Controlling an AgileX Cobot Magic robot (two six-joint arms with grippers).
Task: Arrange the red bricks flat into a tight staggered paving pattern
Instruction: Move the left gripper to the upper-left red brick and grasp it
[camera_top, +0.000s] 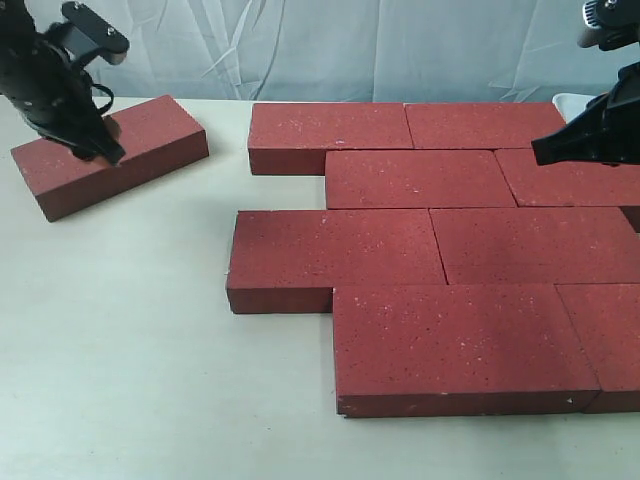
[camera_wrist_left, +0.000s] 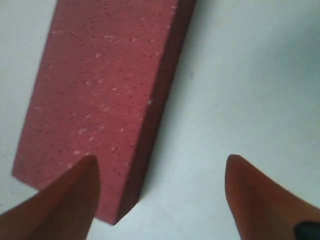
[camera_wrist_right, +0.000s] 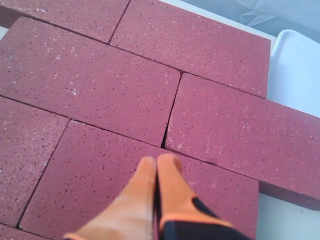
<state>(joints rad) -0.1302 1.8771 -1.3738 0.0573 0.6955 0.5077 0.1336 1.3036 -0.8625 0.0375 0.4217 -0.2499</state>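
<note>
Several red bricks (camera_top: 430, 230) lie flat in four staggered rows at the centre and right of the table. One loose red brick (camera_top: 110, 150) lies flat and skewed at the far left, apart from the rows. My left gripper (camera_top: 95, 140) hangs over that brick's (camera_wrist_left: 100, 90) near corner. It (camera_wrist_left: 161, 165) is open, one finger above the brick top and the other above bare table, holding nothing. My right gripper (camera_top: 545, 150) is shut and empty. It (camera_wrist_right: 157, 160) hovers well above the paved bricks (camera_wrist_right: 90, 85) near a joint.
A white tray (camera_wrist_right: 295, 65) sits beside the far right edge of the paving; its corner (camera_top: 570, 100) shows behind the back row. Pale cloth hangs behind the table. Bare tabletop (camera_top: 120, 350) stretches along the front left.
</note>
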